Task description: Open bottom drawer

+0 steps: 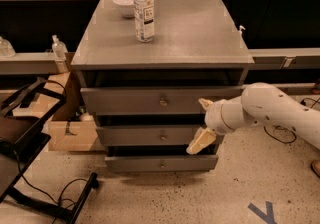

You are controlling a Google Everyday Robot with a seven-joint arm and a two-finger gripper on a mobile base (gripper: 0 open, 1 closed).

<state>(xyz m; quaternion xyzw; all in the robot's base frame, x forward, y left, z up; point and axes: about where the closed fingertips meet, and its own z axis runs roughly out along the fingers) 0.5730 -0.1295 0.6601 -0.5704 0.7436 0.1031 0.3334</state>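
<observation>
1. Gripper [196,125] first: it hangs before the right side of the grey cabinet [190,38], level with the middle drawer [145,136]. Its tan fingers [201,141] are spread wide with nothing between them, ready, we'd say, to take a knob.
2. Bottom drawer [150,163] sits lowest on the cabinet, just off the floor. Its front looks pushed in, and the small brass knob [161,165] at its centre is untouched.
3. We judge the approach unfinished. The lower finger points down toward that drawer but lies above and to the right of the knob, so the arm needs to drop and slide left.
4. Top drawer [125,101] is off target, so we see no reason to touch it.
5. Up top, a water bottle [144,10] stands upright just beside a white bowl [123,4], back left. We reckon a hard tug could rock the bottle.
6. Around us there is a speckled floor [200,198], with a cardboard box [67,135] and a black frame [22,133] to the left. Cables trail across the floor, and a blue tape mark [264,212] lies front right.
</observation>
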